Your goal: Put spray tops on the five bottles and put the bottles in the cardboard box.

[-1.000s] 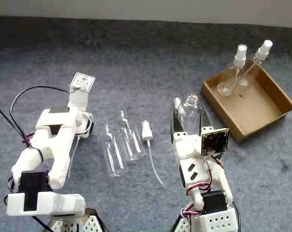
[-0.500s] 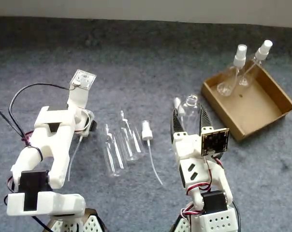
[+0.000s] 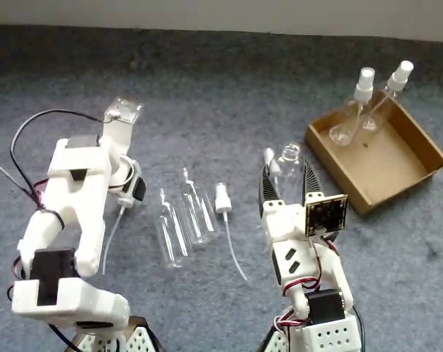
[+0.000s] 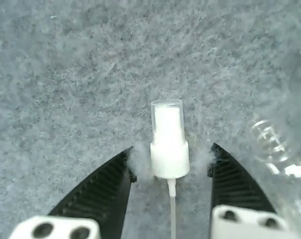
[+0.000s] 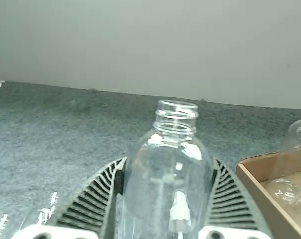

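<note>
A white spray top (image 4: 168, 149) lies on the grey carpet between the spread fingers of my left gripper (image 4: 171, 152), which is open around it. Its thin tube (image 3: 113, 233) sticks out from under the left arm. My right gripper (image 3: 287, 177) is shut on an upright clear bottle (image 3: 289, 158) with no top; the bottle (image 5: 170, 169) stands between the ribbed fingers. Two clear bottles (image 3: 179, 220) lie between the arms, beside a loose spray top (image 3: 223, 198). The cardboard box (image 3: 397, 165) at the right holds two bottles with spray tops (image 3: 357, 103).
Another small spray top (image 3: 269, 157) lies just left of the held bottle. The box's near wall (image 5: 270, 194) is close on one side of the right gripper. A black cable (image 3: 31, 136) loops beside the left arm. Open carpet stretches toward the far wall.
The left arm has opened its gripper wider over the spray top. The right arm and its bottle have not moved.
</note>
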